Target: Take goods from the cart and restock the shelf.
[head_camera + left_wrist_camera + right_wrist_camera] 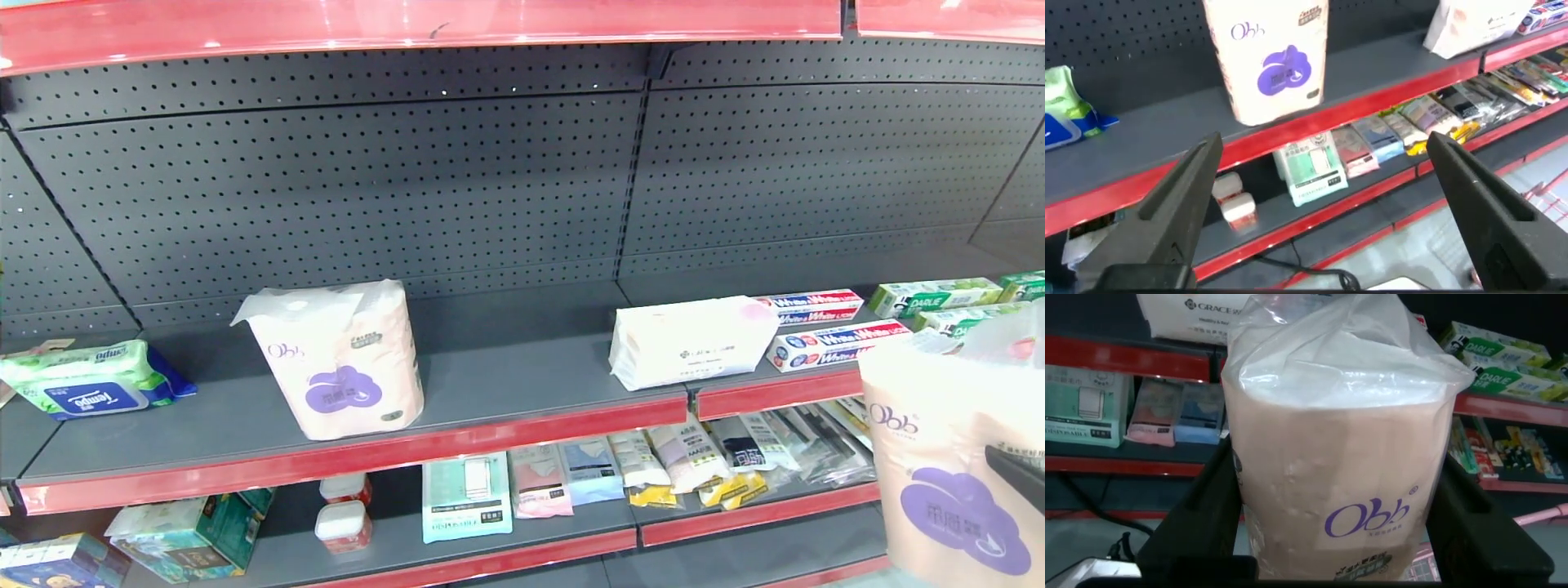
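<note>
A pack of toilet paper rolls [1339, 449], pale pink with a purple logo, sits upright between the fingers of my right gripper [1343, 539], which is shut on it. In the head view this held pack [951, 465] hangs at the lower right, in front of the shelf, with one dark finger [1016, 478] across it. A matching pack [343, 363] stands upright on the grey middle shelf [506, 384]. My left gripper [1327, 208] is open and holds nothing, in front of and below that shelved pack [1270, 57].
On the middle shelf lie wet wipes [90, 380] at the left, a white tissue pack [690, 339] and toothpaste boxes [833, 331] at the right. The lower shelf [490, 563] holds several flat packets and small boxes. Bare shelf lies between the shelved pack and the tissue pack.
</note>
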`<state>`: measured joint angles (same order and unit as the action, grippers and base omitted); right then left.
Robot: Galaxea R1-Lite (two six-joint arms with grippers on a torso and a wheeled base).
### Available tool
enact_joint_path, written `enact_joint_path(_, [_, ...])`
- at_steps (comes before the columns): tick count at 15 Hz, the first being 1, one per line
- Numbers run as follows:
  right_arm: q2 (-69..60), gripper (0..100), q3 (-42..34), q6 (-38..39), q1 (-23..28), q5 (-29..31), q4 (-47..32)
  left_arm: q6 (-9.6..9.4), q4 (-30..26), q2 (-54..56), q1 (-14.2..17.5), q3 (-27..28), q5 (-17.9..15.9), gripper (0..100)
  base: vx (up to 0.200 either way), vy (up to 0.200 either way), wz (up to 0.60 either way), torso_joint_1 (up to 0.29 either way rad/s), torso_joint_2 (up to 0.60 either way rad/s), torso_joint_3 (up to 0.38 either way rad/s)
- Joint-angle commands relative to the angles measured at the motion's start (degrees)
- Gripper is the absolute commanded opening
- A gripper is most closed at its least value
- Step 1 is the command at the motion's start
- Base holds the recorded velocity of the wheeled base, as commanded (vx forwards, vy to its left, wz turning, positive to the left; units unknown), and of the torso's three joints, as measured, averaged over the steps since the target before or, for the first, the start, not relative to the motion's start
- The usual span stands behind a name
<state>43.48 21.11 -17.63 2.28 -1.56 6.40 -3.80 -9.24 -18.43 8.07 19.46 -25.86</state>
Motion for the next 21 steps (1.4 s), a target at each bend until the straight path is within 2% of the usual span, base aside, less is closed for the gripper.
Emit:
enact_joint_path(1, [-3.5, 0, -1.3, -0.9, 0.0, 0.0, 0.0, -0.15, -0.2, 5.3, -0.2, -2.4, 0.0, 100, 0.000, 0.000, 0.00, 0.000, 0.00, 0.000])
enact_joint_path(3, [-4.7, 0, -1.5, -1.4, 0.0, 0.0, 0.0, -1.56, -0.5, 7.2, -0.2, -4.2, 0.0, 100, 0.000, 0.000, 0.00, 0.000, 0.00, 0.000])
enact_joint_path(8, [-5.1, 0, -1.5, -1.4, 0.0, 0.1, -0.2, -1.91, -1.0, 8.8, -0.2, -5.2, 0.0, 100, 0.000, 0.000, 0.00, 0.000, 0.00, 0.000])
enact_joint_path(9, [-5.0, 0, -1.5, -1.4, 0.0, 0.1, -0.2, -2.44, -1.0, 8.8, -0.2, -5.3, 0.1, 100, 0.000, 0.000, 0.00, 0.000, 0.00, 0.000])
enact_joint_path(10, [-4.8, 0, -1.4, -1.4, 0.0, 0.1, -0.2, -3.84, -1.0, 8.7, -0.2, -5.4, 0.1, 100, 0.000, 0.000, 0.00, 0.000, 0.00, 0.000])
enact_joint_path(11, [-4.7, 0, -1.4, -1.4, 0.0, 0.1, -0.2, -4.19, -1.0, 8.8, -0.2, -5.5, 0.0, 100, 0.000, 0.000, 0.00, 0.000, 0.00, 0.000])
enact_joint_path(14, [-5.0, 0, -1.6, -1.4, 0.0, 0.1, -0.4, -4.19, -1.0, 9.0, -0.2, -5.6, 0.1, 100, 0.200, 0.000, 0.00, 0.002, 0.00, 0.001])
enact_joint_path(21, [-5.1, 0, -0.8, -2.0, 0.0, 0.1, 0.0, -4.37, -1.0, 9.4, -0.2, -5.8, 0.1, 100, 0.000, 0.000, 0.00, 0.000, 0.00, 0.000])
